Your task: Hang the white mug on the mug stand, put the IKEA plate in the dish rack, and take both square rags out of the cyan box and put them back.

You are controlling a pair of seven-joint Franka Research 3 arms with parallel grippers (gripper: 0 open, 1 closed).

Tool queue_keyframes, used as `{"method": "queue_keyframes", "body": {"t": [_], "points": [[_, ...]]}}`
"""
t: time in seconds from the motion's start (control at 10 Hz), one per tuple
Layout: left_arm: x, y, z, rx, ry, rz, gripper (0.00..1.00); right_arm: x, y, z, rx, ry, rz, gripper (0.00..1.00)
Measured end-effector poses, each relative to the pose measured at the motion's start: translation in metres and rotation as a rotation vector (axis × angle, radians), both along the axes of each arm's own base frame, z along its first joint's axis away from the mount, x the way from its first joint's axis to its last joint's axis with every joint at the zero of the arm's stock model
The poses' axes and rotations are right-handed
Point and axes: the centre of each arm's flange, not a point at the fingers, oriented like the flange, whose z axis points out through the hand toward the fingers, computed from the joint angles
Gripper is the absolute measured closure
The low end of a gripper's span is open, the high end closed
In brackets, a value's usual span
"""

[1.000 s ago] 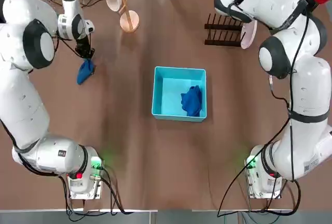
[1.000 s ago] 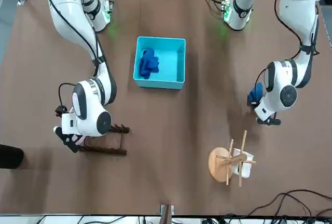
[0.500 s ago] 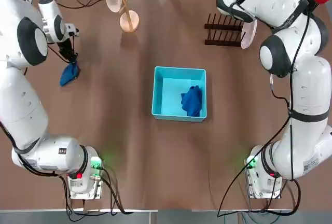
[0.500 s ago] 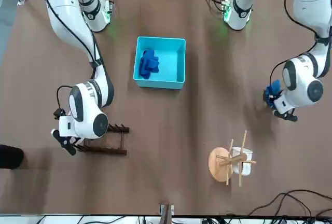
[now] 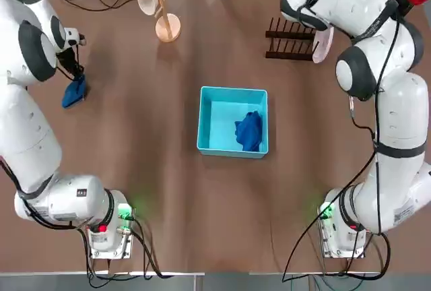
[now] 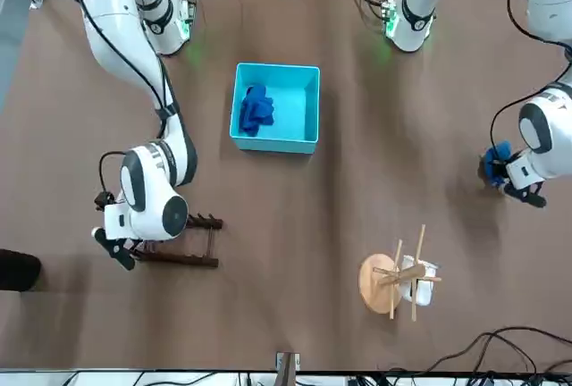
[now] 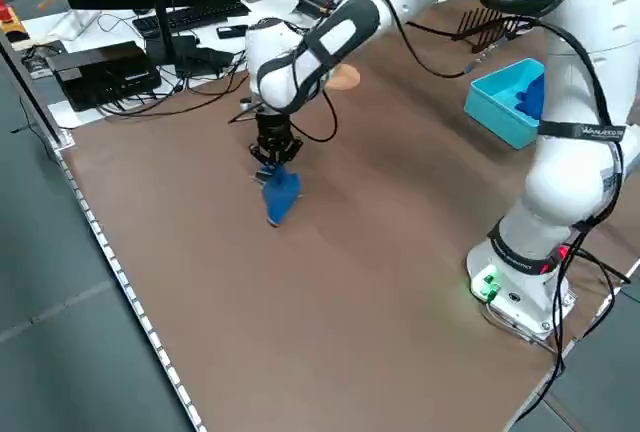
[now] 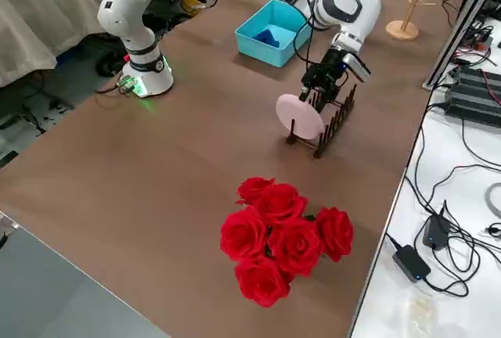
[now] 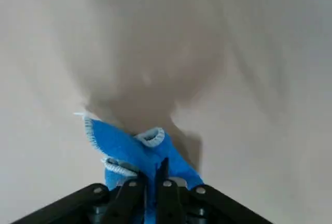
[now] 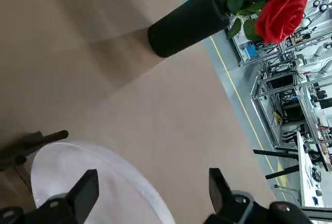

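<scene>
L gripper (image 9: 150, 180), jaws clamped on a blue rag (image 9: 140, 151), hangs over the table's (image 5: 188, 223) far L side, well apart from the cyan box (image 5: 209, 146). The rag's loose folds, w/ pale stitched edges, stick out past the fingertips. A 2nd blue rag (image 5: 249, 131) lies crumpled on the box floor, nr. its R wall.

R gripper (image 10: 155, 203), jaws wide apart w/ nothing between them, hovers by the dark brown dish rack (image 8: 335, 131) at the table's far R. The pinkish-white plate (image 8: 300, 116) stands upright on edge in the rack, at its R end.

Far L of ctr., the white mug (image 6: 422, 289) hangs on the light wood mug stand (image 6: 374, 284), on the side away from the stand's round base.

A black vase (image 6: 18, 271) w/ red roses (image 8: 286, 236) stands on the table, R of the rack & apart from it.
</scene>
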Motion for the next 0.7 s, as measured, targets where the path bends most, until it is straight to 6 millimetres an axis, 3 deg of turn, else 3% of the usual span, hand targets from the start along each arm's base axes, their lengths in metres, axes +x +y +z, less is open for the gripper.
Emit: {"method": "queue_keyframes", "body": {"t": [0.1,0.3,0.4,0.7], "points": [[0.015,-0.02,-0.007,-0.034,-0.022,0.004,0.93,0.0,0.001,-0.001,-0.001,0.001,0.002,0.06],[0.047,-0.081,-0.027,-0.085,-0.063,0.062,0.93,0.001,-0.007,-0.001,-0.002,0.0,-0.01,0.06],[0.06,-0.111,-0.025,-0.096,-0.076,0.117,0.93,0.003,-0.013,-0.001,-0.001,-0.002,-0.016,0.06],[0.072,-0.208,-0.026,-0.144,-0.06,0.279,0.93,0.006,-0.018,-0.001,0.008,-0.007,-0.013,0.06]]}}
